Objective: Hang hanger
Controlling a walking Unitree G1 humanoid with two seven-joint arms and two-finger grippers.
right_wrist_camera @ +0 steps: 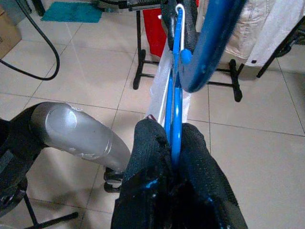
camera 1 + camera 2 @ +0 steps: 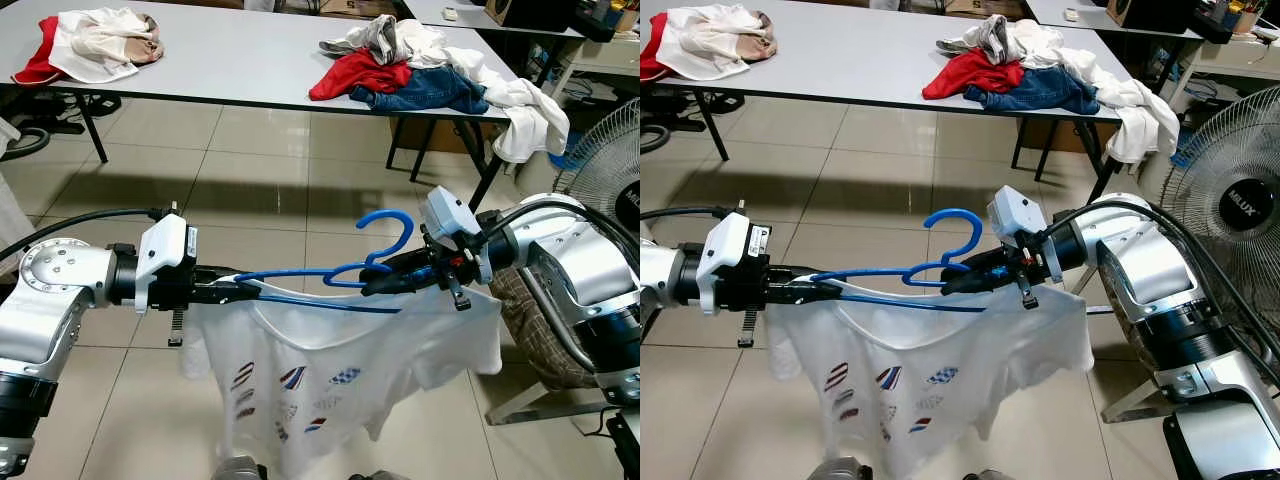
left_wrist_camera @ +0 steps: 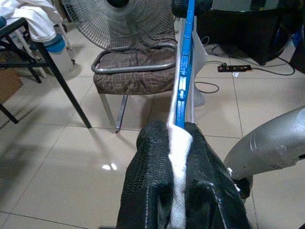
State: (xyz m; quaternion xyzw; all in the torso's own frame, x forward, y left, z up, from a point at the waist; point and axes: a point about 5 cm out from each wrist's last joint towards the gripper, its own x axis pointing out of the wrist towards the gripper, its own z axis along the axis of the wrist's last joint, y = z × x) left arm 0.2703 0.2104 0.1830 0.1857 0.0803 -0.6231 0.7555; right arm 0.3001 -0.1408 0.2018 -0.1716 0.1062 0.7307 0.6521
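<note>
Two grippers hold one blue hanger [image 2: 330, 275] level in front of the robot, above the tiled floor [image 2: 260, 150]. The left gripper [image 2: 235, 290] is clamped on the hanger's left end; in the left wrist view its fingers [image 3: 152, 181] pinch the blue bar together with a fold of white cloth. The right gripper [image 2: 385, 280] is clamped on the hanger near its hook — the right wrist view shows its fingers [image 1: 147, 162] closed on the blue bar just below the hook's curve. The hook stands up between the two grippers. A white T-shirt [image 2: 330, 380] with small striped prints hangs from the hanger, its hem well clear of the floor.

Behind, a long grey table [image 2: 230, 60] carries two heaps of clothes [image 2: 420, 65] — one at its left end, one at its right, the latter spilling over the edge. A standing fan [image 2: 1230, 200] is at the robot's right, and a chair [image 3: 138, 71] with a checked seat stands just beside it.
</note>
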